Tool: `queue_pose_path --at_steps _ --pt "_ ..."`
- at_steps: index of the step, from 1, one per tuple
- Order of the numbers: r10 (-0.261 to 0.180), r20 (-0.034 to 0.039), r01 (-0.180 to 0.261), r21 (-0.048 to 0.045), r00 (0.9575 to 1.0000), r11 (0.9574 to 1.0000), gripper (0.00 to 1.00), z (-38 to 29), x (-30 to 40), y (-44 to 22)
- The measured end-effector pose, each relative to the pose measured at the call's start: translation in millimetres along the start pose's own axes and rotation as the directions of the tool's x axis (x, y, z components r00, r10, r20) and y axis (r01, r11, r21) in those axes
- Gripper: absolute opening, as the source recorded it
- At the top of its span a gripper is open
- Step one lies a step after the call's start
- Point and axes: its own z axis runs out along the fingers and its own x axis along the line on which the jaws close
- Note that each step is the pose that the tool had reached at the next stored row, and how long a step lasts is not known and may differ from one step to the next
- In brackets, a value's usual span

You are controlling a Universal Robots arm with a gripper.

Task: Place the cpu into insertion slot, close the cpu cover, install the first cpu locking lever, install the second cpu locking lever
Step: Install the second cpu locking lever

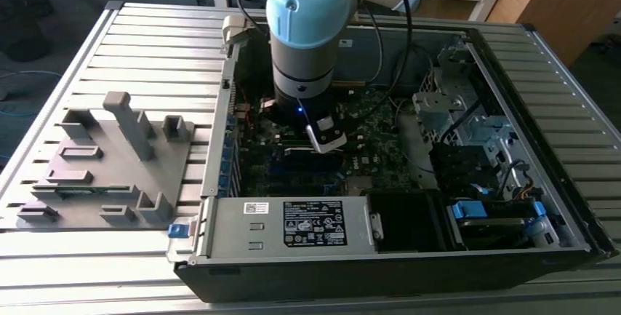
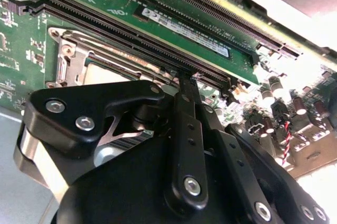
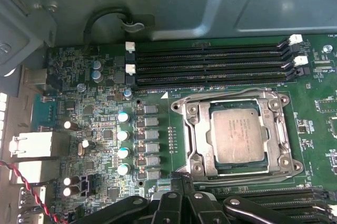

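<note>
The cpu (image 3: pixel 238 136) sits flat in the insertion slot (image 3: pixel 194 145) on the green motherboard (image 3: pixel 158 145), its dull silver top facing up in my first wrist view. The cpu cover (image 3: pixel 238 103) lies down around it as a thin metal frame, with the chip showing through the cut-out centre. I cannot tell whether the locking levers along the socket edges are latched.

Beside the socket I see the long black memory slots (image 3: pixel 210 63) with white clips at their ends; a green memory module with a white label stands in one of them. On the other side of the socket there is a row of small round capacitors (image 3: pixel 123 143).

In the exterior view the motherboard lies inside the open computer case (image 1: pixel 543 184), which rests on the slatted table (image 1: pixel 145 46). A grey fixture block (image 1: pixel 107 162) sits on the table at the exterior view's left of the case.

The gripper (image 3: pixel 181 177) hangs just beside the socket's edge, down inside the case. Its black fingers (image 2: pixel 185 89) appear drawn close together with nothing between them; in my second wrist view the tip is at the edge of the socket frame (image 2: pixel 73 58), but I cannot tell whether it touches.
</note>
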Motion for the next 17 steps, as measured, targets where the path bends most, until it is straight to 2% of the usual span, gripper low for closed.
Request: queue_pose_path --at_steps 17 --pt "0.0 0.0 0.0 -0.0021 1.0 1.0 0.11 0.1 0.9 -0.1"
